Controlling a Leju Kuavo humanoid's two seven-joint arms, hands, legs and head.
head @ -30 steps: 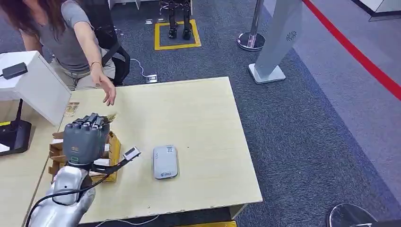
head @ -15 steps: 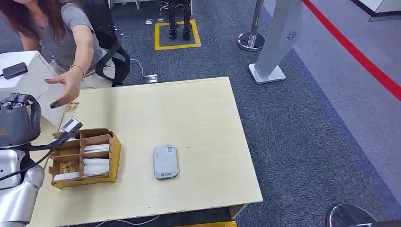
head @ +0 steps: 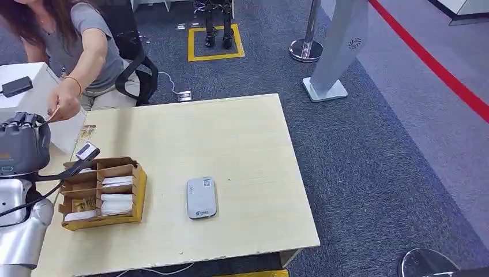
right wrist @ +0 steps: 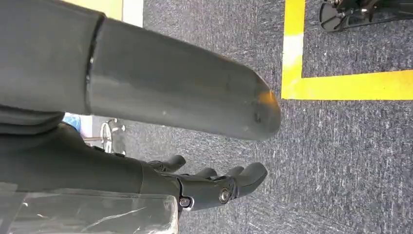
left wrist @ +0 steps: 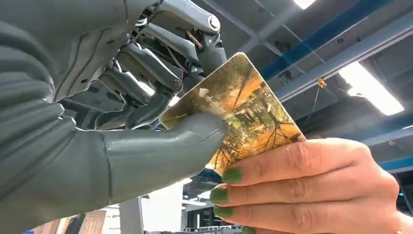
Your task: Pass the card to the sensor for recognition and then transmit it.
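Observation:
A card (left wrist: 248,112) printed with an orange and brown tree picture is pinched between the thumb and a finger of my left hand (left wrist: 122,122). A person's hand (left wrist: 311,185) with green nails grips the card's other end. In the head view my left hand (head: 23,144) is raised at the table's far left, and the person's hand (head: 60,107) meets it from above. The grey-white sensor (head: 201,197) lies flat on the table, well to the right of that hand. My right hand (right wrist: 214,187) hangs over the carpet and holds nothing, its fingers loosely curved.
A cardboard box (head: 104,193) with compartments of cards sits on the pale wooden table (head: 230,133) beside my left arm. A white box (head: 40,107) stands at the far left. The person sits on a black chair (head: 135,75) behind the table.
My left hand swung from above the cardboard box near the sensor to the far left and rose with the card. The person's hand reached across toward my left hand and took hold of the card.

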